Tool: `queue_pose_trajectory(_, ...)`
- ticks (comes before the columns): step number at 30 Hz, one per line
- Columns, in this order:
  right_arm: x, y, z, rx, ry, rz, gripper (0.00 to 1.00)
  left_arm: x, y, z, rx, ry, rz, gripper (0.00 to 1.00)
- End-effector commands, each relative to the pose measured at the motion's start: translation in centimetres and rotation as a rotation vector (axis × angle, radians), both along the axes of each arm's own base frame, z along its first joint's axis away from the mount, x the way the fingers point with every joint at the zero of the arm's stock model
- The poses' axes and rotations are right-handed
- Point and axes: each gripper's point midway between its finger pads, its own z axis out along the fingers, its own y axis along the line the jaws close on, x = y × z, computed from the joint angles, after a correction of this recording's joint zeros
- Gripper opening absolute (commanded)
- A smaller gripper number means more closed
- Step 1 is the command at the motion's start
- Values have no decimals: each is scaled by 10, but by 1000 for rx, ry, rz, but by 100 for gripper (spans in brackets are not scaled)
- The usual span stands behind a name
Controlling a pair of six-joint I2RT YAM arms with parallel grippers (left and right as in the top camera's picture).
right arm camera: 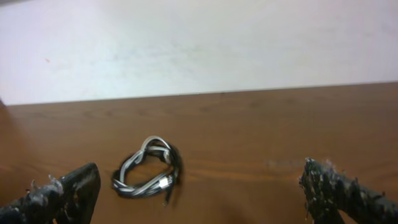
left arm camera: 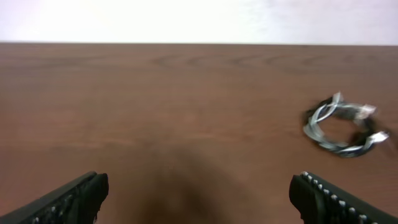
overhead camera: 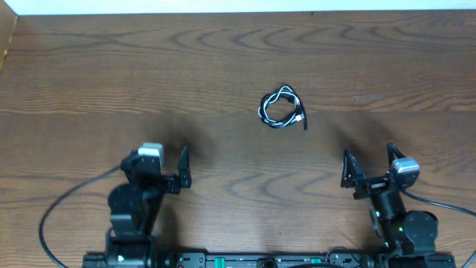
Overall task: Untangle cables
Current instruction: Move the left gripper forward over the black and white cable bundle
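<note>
The cables [overhead camera: 281,109] lie coiled in a small ring on the wooden table [overhead camera: 223,67], a black cord and a white one twisted together, with a small plug end at the right. In the left wrist view the cables [left arm camera: 344,127] sit far right, well ahead of the fingers. Seen from the right wrist, the cables [right arm camera: 148,170] lie ahead and to the left. My left gripper [overhead camera: 172,168] stands open near the front left, nothing between its fingers. At the front right my right gripper [overhead camera: 368,164] is open too, and holds nothing.
A white wall [right arm camera: 199,43] rises beyond the table's far edge. Thick black wires [overhead camera: 63,205] run from the grippers out to the sides. The table's left edge [overhead camera: 6,45] shows at the far left.
</note>
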Motion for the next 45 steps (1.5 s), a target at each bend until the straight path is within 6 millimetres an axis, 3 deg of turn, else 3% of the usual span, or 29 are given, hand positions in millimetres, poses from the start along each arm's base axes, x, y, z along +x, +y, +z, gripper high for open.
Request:
queue_pose_trajectory(1,-10,9,30,19,-38,54,99,8,-25,33,-53,2,-141,98)
queue_pose_trajectory(11,-22,12,67,15,62,80,99,34,-63,81,-165,225,-356,98)
queue_pose_trajectory(15,-20,24,83,-11,119,149,99,45,-74,91,-183,321,-397,98)
queue_pose_trajectory(22,-1,37,104,-49,286,227,99,70,-117,96,-153,426,-522,98)
queue_pose_trajectory(31,34,41,104,-47,558,250,99,115,-153,64,-103,653,-535,98)
queue_pose_trajectory(36,53,43,86,-40,640,254,99,149,-178,41,-84,618,-567,98)
queue_pose_trajectory(42,60,58,69,10,717,344,99,177,-193,-9,-67,647,-565,98)
queue_pose_trajectory(45,62,59,60,16,750,349,95,189,-198,-40,-49,665,-577,87)
